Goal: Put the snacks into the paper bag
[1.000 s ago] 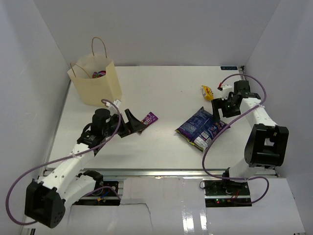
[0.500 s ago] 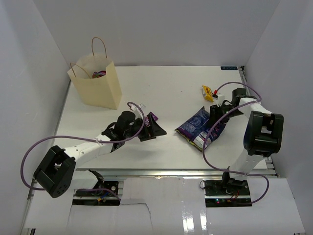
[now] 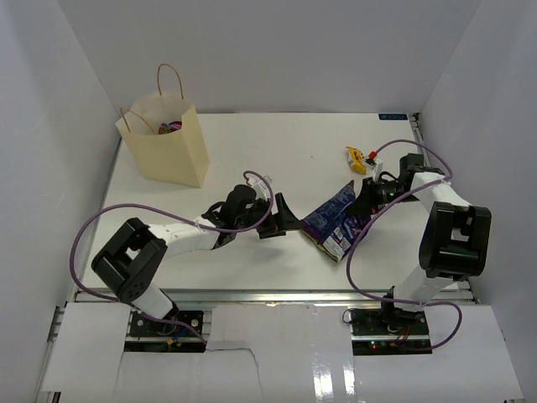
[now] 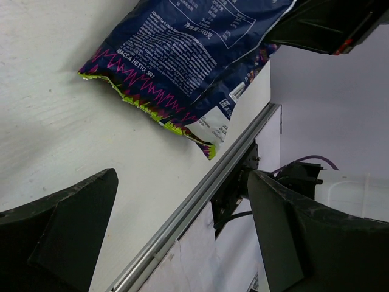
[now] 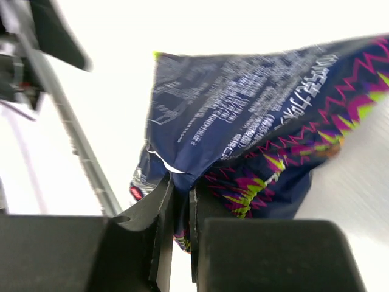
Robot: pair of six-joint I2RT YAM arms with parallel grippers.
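Observation:
The big dark-blue chip bag (image 3: 336,222) lies right of the table's centre, its far right edge raised. My right gripper (image 3: 362,200) is shut on that edge; the right wrist view shows the foil (image 5: 255,109) pinched between the closed fingers (image 5: 159,213). My left gripper (image 3: 285,218) hovers wide open just left of the bag, with nothing between its fingers (image 4: 61,237); the bag (image 4: 182,55) lies ahead of them. A yellow packet (image 3: 357,158) rests behind the right gripper. The paper bag (image 3: 164,151) stands upright at the far left with snacks (image 3: 170,128) showing inside.
White walls close in the table (image 3: 252,151) on the left, back and right. The left arm (image 3: 180,235) stretches low across the table's front half. The metal front rail (image 4: 182,213) runs close to the chip bag's near corner.
My left arm has swung right, from near the paper bag to the chip bag's left side, still open. My right gripper has closed on the chip bag's edge and raised it.

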